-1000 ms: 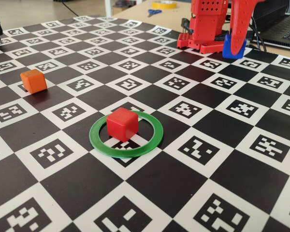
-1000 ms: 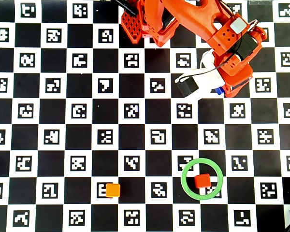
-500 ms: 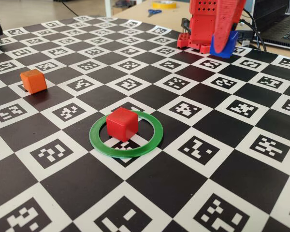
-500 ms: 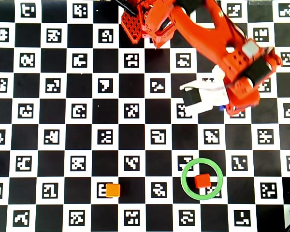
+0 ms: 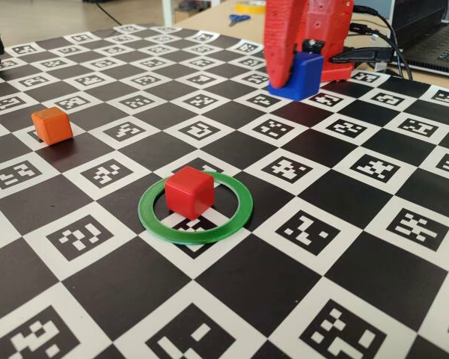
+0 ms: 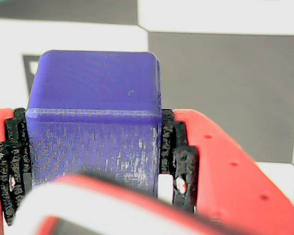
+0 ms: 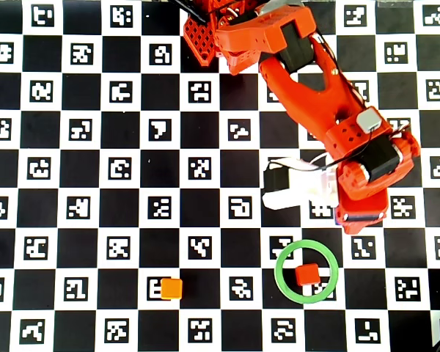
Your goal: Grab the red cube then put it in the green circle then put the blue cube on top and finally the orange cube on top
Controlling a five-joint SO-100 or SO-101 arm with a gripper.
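Gripper [image 6: 95,161] clamped tight on blue cube [image 6: 95,117], pads both sides; in fixed view cube [image 5: 303,75] held above board, top centre-right. Red cube [image 5: 188,191] inside green circle [image 5: 236,221], mid frame. Orange cube [image 5: 52,125] alone at left, well apart from ring.

The red cube [image 5: 189,191] sits upright inside the green circle [image 5: 237,215], a thin flat ring at the fixed view's centre, lower right in the overhead view. The orange cube [image 5: 52,125] lies alone at the left edge. The blue cube [image 5: 301,75] is pinched in the claw [image 6: 95,161] near the top, off the board.
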